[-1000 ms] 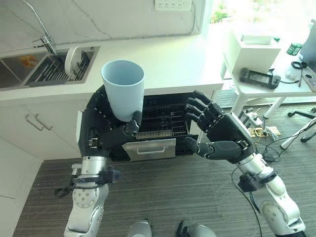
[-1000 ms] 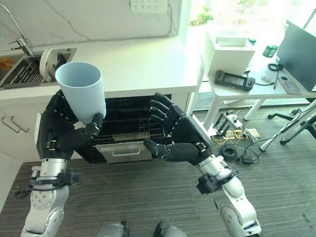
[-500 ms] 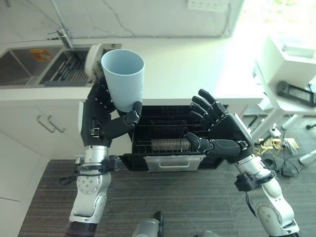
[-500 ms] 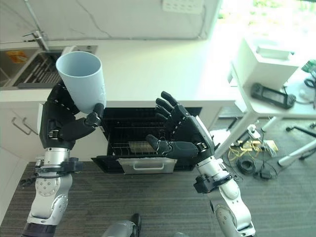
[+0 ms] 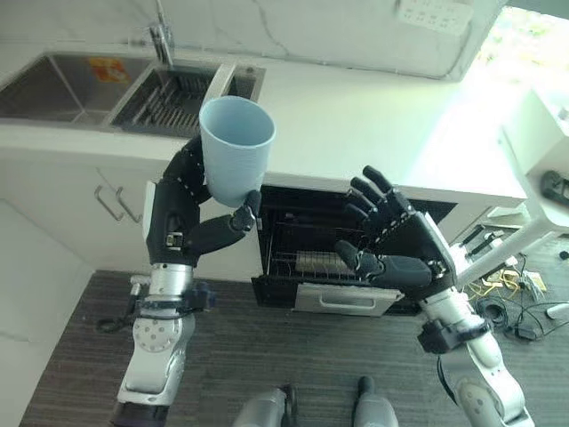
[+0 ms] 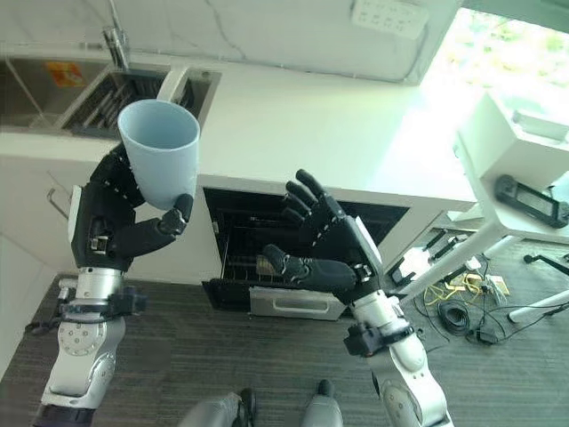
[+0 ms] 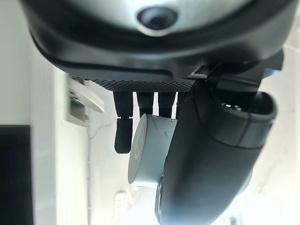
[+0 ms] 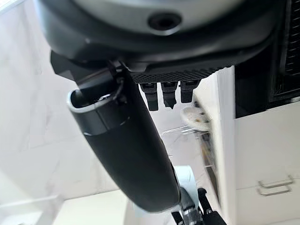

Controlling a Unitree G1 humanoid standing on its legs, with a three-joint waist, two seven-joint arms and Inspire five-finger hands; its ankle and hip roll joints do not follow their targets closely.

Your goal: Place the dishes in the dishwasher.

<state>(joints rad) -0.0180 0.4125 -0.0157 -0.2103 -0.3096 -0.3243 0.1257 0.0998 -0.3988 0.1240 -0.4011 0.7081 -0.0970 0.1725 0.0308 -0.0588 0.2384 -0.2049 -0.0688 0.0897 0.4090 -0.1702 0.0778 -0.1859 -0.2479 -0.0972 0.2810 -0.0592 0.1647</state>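
Fingers and thumb of my left hand curl round the base of a pale blue cup, which I hold upright, mouth up, in front of the white counter. The left wrist view shows the same grip, the cup pinched between the thumb and the fingers. My right hand hangs at about 3 o'clock from the cup and a little lower, fingers spread and straight, thumb pointing toward the left hand, holding nothing. Behind and below both hands the dishwasher stands open under the counter, its wire rack pulled out, with the silver-fronted drawer at its lower edge. The cup is above the rack, well clear of it. At 11 o'clock from the cup a sink is set in the counter, with a white plate standing on edge in its drainer and a tap behind it.
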